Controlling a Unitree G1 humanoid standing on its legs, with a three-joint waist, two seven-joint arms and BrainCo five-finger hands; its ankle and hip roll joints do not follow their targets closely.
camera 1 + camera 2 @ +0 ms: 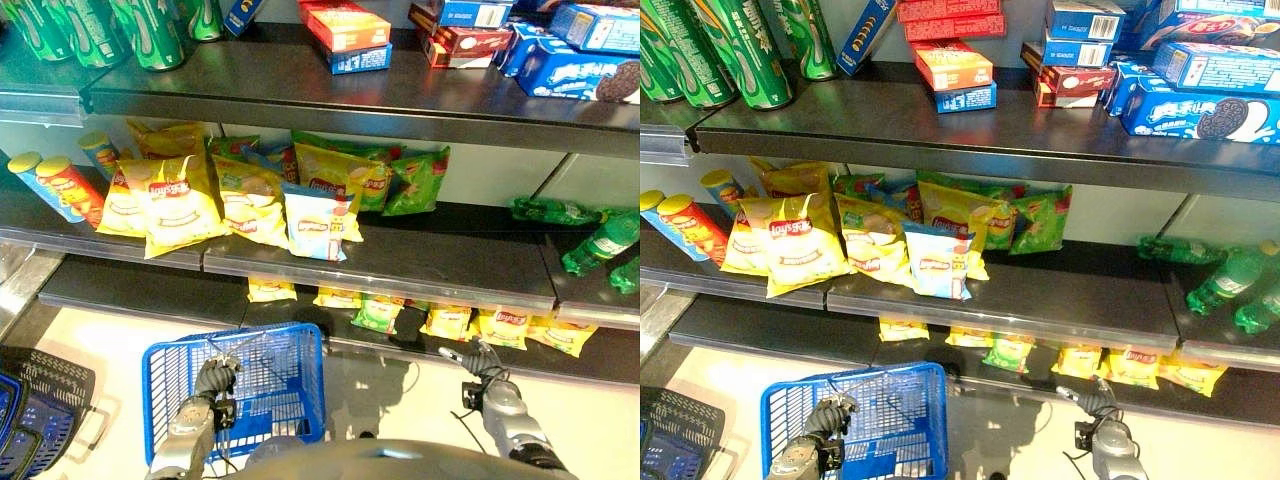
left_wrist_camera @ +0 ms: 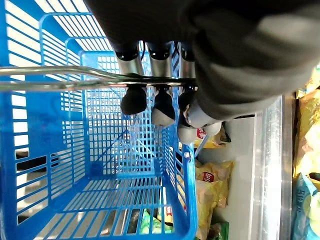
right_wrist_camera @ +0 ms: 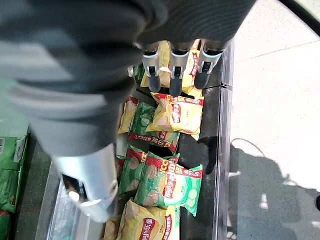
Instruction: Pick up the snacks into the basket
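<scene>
Curled around the wire handle (image 2: 60, 77) of the blue basket (image 1: 170, 390), the left hand (image 1: 215, 378) is hanging the basket low in front of the shelving, its fingers (image 2: 134, 97) wrapping the metal bar from above; the basket is looking empty, with floor and some chip bags showing through its mesh. Off to the other side, the right hand (image 1: 480, 365) is hovering free in front of the bottom shelf (image 1: 600, 365), its fingers (image 3: 172, 67) hanging fairly straight and holding nothing. Just beyond and slightly below those fingers, small chip bags are lying flat in a row on the bottom shelf: a yellow bag (image 3: 177, 115) closest past the fingertips, and a green bag (image 3: 167, 185) further away from the wrist. In the head views, this same row is running sideways along the shelf, with a yellow bag (image 1: 505, 327) lying almost directly ahead of the right hand, its long side running along the shelf edge. Larger chip bags (image 1: 170, 205) and a pale blue bag (image 1: 315, 222) are standing on the middle shelf (image 1: 450, 265), higher up and farther from both hands. Judging by this layout, the right hand is clearly the nearer one to the snacks, needing to reach forward and down, while the left hand is keeping the basket just beside it for the drop.
</scene>
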